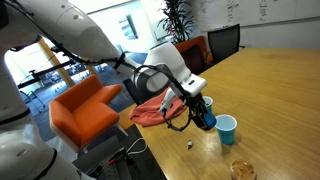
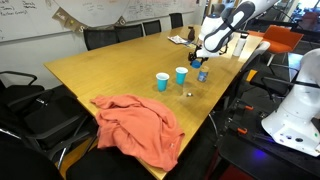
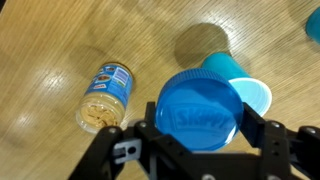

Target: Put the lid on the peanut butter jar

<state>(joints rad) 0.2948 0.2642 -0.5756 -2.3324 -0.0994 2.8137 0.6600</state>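
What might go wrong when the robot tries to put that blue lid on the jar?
The claw holds the lid beside the peanut butter jar, not over it, so it may land off-centre. A blue cup stands close by and might get knocked over.

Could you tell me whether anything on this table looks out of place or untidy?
The crumpled orange-red cloth lies bunched at a corner of the wooden table, spilling over the edge. The clear peanut butter jar is open only because the end effector holds its round blue plastic lid. No spill shows.
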